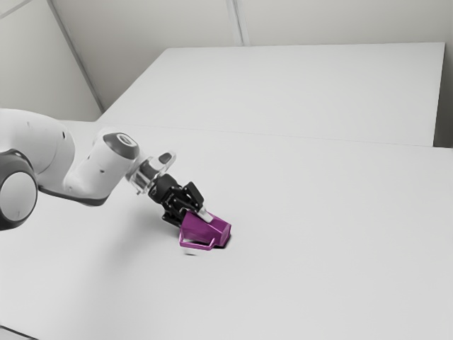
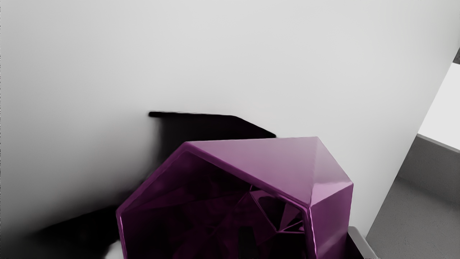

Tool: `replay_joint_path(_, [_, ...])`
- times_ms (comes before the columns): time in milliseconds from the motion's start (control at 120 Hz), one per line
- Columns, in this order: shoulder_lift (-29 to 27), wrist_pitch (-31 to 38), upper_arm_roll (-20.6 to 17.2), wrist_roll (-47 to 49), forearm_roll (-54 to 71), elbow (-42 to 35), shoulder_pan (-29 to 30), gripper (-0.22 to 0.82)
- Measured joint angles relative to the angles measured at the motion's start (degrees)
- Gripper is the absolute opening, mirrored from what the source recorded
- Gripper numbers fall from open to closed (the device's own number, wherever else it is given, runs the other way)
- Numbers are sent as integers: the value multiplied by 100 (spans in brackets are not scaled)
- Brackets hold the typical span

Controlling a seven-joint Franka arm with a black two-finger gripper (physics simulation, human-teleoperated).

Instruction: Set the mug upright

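The purple faceted mug [image 1: 209,229] is tipped on its side on the white table, its base toward the exterior view's right and its handle toward the near side. Its open mouth faces my black gripper [image 1: 192,210], which is at the rim and overlaps the mug's upper side. In the wrist view the mug [image 2: 258,162] shows its dark hollow inside, and part of my gripper [image 2: 305,248] lies against one outer face. How far the gripper is closed is hidden by the mug.
The white table top [image 1: 318,234] stretches around the mug. A large white panel [image 1: 297,92] stands beyond it at the back. Dark shadows lie beside the mug, and the table's edge with grey floor [image 2: 413,212] is visible in the wrist view.
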State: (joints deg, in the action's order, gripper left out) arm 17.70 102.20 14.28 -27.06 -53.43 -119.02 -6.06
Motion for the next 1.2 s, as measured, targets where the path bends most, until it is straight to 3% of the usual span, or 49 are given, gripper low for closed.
replay_joint_path(292, [-264,-7,13,-59,-35,2,25,-12])
replay_joint_path(567, [-535,6,17,-100,-30,3,33,-15])
replay_joint_path(800, [-940,736,21,213,485,-9,9,-17])
replay_joint_path(1200, [-1257,1764,25,2141,3095,-74,-601,-17])
